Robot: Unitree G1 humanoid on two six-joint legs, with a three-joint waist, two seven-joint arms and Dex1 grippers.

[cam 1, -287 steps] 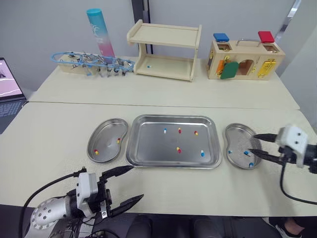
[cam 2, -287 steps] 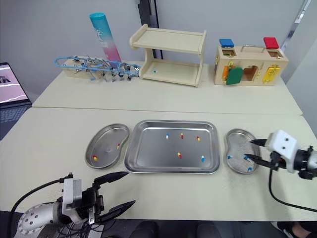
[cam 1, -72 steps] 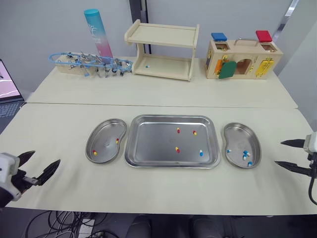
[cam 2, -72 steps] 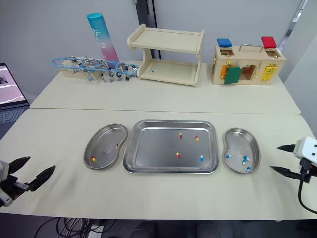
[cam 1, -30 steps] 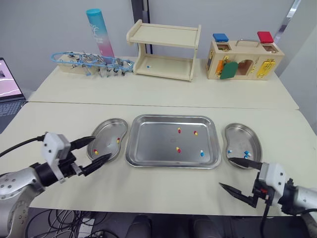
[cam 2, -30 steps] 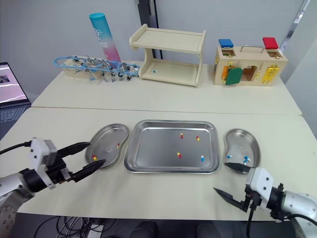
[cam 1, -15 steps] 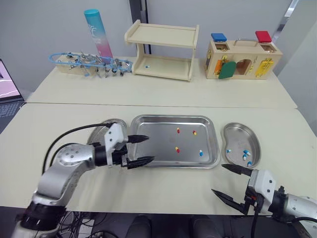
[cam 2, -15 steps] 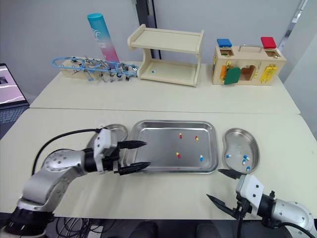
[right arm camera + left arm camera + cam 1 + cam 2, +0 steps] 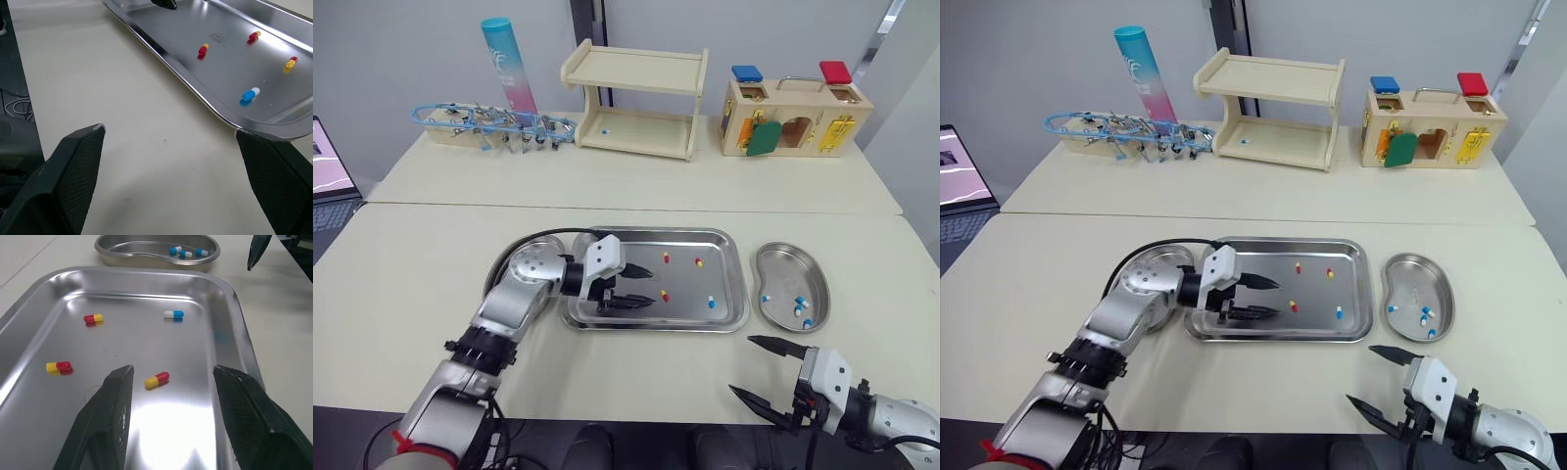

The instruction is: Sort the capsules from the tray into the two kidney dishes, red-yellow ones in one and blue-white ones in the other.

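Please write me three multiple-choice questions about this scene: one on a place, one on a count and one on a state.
1. Where is the left gripper?
A. Over the tray
B. Over the right-hand kidney dish
C. At the wooden shelf

2. How many blue-white capsules lie in the tray?
A. None
B. One
C. Three

3. How does the right gripper stand?
A. Shut on a capsule
B. Open, holding nothing
C. Shut, empty

Answers:
1 A: its fingers reach above the tray floor, on either side of a red-yellow capsule.
2 B: a single one lies near the tray's right side; the other three capsules in the tray are red-yellow.
3 B: its fingers are spread wide over the table, with nothing between them.
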